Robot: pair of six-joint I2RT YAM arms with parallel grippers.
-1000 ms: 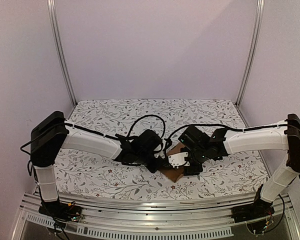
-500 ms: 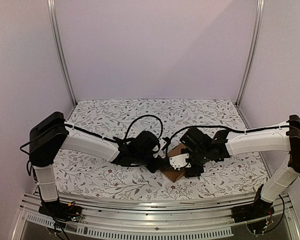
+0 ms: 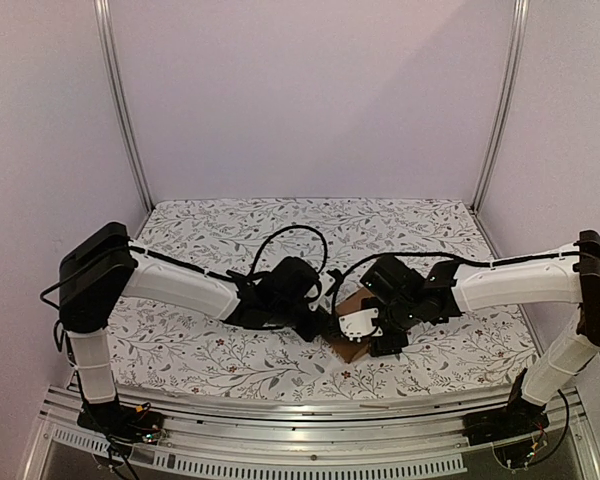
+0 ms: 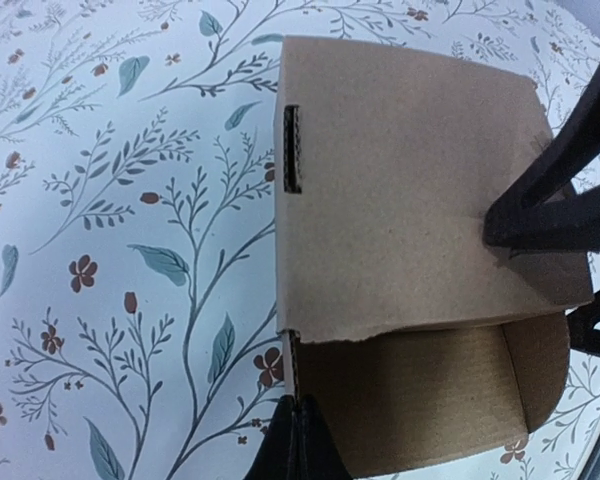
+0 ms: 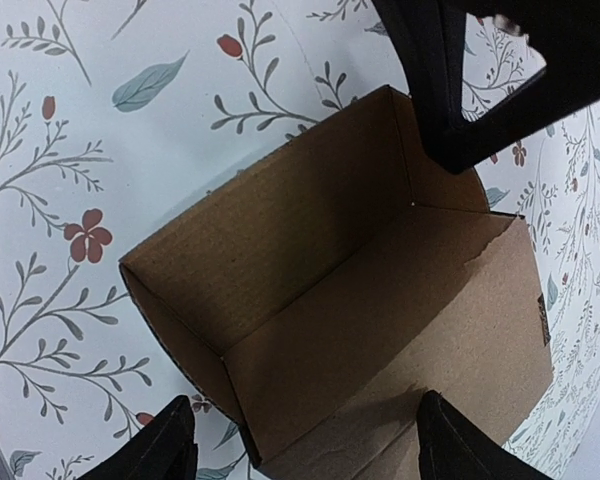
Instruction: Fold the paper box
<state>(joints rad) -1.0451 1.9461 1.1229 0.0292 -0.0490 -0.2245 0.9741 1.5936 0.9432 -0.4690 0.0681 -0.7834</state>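
- left gripper [image 4: 298, 442]: jaws pressed together right at the bottom corner of the paper box [image 4: 410, 180], can't tell if any cardboard is caught in there
- right gripper [image 5: 305, 440]: spread wide, straddling the box's open end
- box itself: hollow side open, one flat panel sticking out
- flowery tablecloth [image 4: 120, 220] under the box, both arms meeting over it

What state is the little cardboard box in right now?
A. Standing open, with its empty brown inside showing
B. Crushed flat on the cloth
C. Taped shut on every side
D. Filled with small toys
A: the right wrist view looks down into the paper box, whose walls stand up around a bare, empty brown inside.
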